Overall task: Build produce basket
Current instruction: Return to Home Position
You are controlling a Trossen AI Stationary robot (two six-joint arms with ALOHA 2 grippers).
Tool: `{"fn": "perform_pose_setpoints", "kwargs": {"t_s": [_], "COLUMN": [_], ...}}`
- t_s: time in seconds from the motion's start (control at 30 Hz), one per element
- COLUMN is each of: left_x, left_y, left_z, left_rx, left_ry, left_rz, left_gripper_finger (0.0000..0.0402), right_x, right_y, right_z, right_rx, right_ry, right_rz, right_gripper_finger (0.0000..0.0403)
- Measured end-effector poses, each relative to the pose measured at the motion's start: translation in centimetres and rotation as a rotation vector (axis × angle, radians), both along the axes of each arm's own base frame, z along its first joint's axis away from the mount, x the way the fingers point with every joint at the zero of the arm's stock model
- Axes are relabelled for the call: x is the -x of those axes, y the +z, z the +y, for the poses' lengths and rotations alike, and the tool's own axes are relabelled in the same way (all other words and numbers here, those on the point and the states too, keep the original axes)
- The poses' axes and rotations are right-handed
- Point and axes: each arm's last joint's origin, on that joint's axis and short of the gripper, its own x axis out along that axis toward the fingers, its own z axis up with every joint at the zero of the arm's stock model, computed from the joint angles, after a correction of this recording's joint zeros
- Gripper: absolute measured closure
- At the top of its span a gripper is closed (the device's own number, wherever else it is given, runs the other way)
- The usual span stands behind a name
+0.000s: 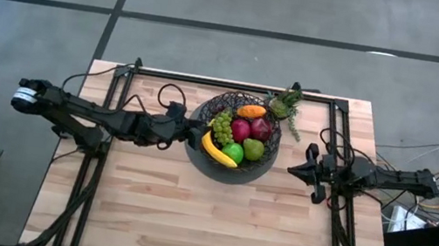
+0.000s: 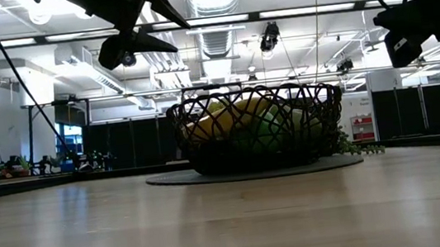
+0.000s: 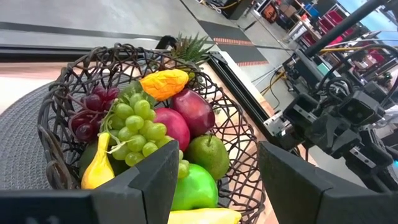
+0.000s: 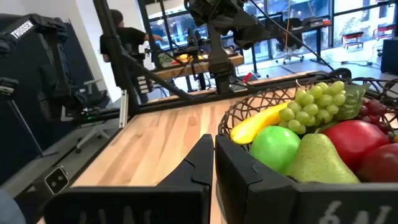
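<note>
The dark wire basket (image 1: pixel 197 150) stands on a flat grey round mat (image 3: pixel 18 137) in the middle of the table. In it lie a yellow banana (image 1: pixel 217 152), green grapes (image 3: pixel 140 127), purple grapes (image 3: pixel 93 109), two red apples (image 1: pixel 240 130), a green apple (image 3: pixel 196 186), a green pear-shaped fruit (image 4: pixel 320 158) and an orange piece (image 3: pixel 165 83). My left gripper (image 3: pixel 214 180) hangs open above the basket's left rim, well clear of the table in the low view (image 2: pixel 183 38). My right gripper (image 4: pixel 214 162) is shut and waits to the right of the basket (image 1: pixel 294 166), raised off the table.
A leafy green sprig (image 1: pixel 286 107) lies by the basket's far right rim. Black frame rails (image 1: pixel 100 148) run along the table's left, right and far sides. Bare wood lies open across the near half of the table (image 1: pixel 203 226). A person stands in the room beyond the table (image 4: pixel 127 37).
</note>
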Motion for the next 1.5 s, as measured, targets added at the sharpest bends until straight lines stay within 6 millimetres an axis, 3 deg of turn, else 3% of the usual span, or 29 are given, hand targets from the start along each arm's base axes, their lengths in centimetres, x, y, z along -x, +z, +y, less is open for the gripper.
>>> {"fn": "perform_pose_setpoints", "kwargs": {"t_s": [0.4,0.6,0.77,0.97,1.2,1.5], "left_x": [0.0,1.1,4.1,9.1,13.5,15.8], "left_y": [0.0,0.7,0.8,-1.0,-4.5,-8.4], "left_z": [0.0,0.5,1.4,2.1,1.6,1.5], "left_rx": [0.002,-0.110,-0.164,-0.208,-0.454,-0.547], "left_ry": [-0.047,-0.126,-0.161,-0.242,-0.388,-0.389], "left_rz": [0.012,0.066,0.078,0.041,0.084,-0.009], "left_gripper_finger": [0.0201,0.0216,0.0283,0.0388,0.0392,0.0392], "right_x": [0.0,0.0,0.0,0.0,0.0,0.0], "right_y": [0.0,0.0,0.0,0.0,0.0,0.0], "right_z": [0.0,0.0,0.0,0.0,0.0,0.0], "right_rx": [0.097,0.006,0.002,0.019,0.020,0.018], "right_ry": [0.000,0.002,0.002,0.003,0.004,0.004], "right_rz": [-0.011,-0.001,-0.001,-0.004,0.000,-0.001], "right_gripper_finger": [0.0394,0.0394,0.0394,0.0394,0.0394,0.0394]}}
